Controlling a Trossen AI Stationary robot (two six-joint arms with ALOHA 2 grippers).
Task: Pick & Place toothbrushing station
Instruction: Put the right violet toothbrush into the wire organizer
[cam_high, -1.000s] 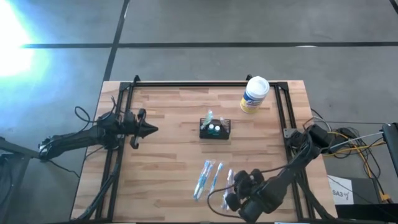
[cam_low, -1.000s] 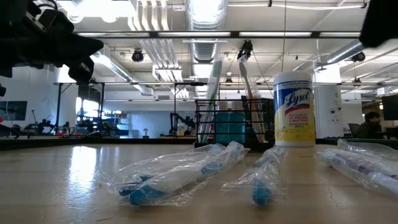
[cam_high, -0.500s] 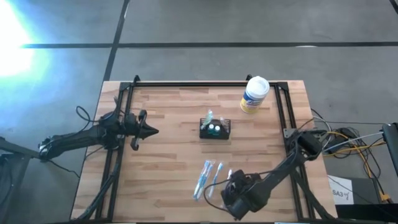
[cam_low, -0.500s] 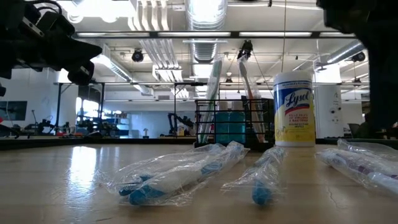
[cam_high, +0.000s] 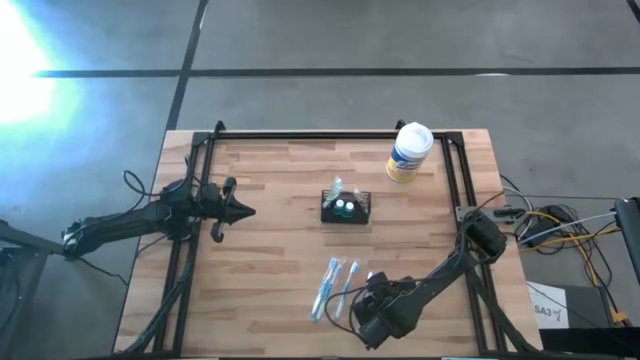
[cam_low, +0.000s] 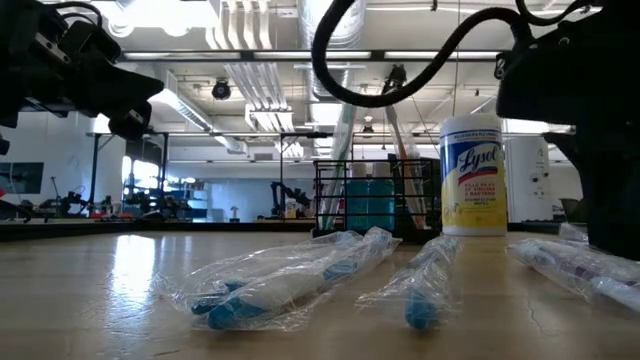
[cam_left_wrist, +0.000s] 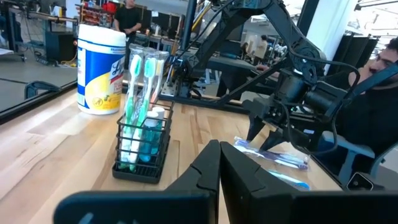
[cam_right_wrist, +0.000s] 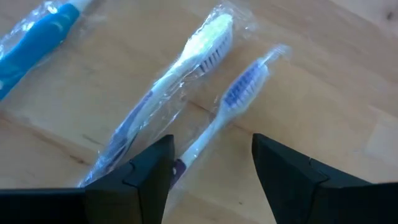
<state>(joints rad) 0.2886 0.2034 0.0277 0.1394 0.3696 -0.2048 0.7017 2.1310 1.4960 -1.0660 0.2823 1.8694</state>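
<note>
Beneath the right pincer (cam_right_wrist: 211, 168), spread wide, lay wrapped brushes (cam_right_wrist: 186, 93); the station (cam_high: 346, 207) stood well beyond it. Light, stiff wire mesh, probably best gripped at its rim. Left pincer (cam_high: 240, 209) waited, pinched together.

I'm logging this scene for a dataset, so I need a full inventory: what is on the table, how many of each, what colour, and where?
Toothbrushing station: one, black wire mesh, table centre, holding upright toothbrushes.
Wipes canister: one, white with yellow label, far right part of the table.
Blue wrapped toothbrushes: three, blue and white in clear wrap, near edge, side by side.
Purple wrapped toothbrushes: two, purple and white in clear wrap, just right of the blue ones, under the right pincer.
Table: one, light wood with a black frame.
Left pincer: shut, above the table's left side, pointing toward the station.
Right pincer: open, low over the purple toothbrushes.
</note>
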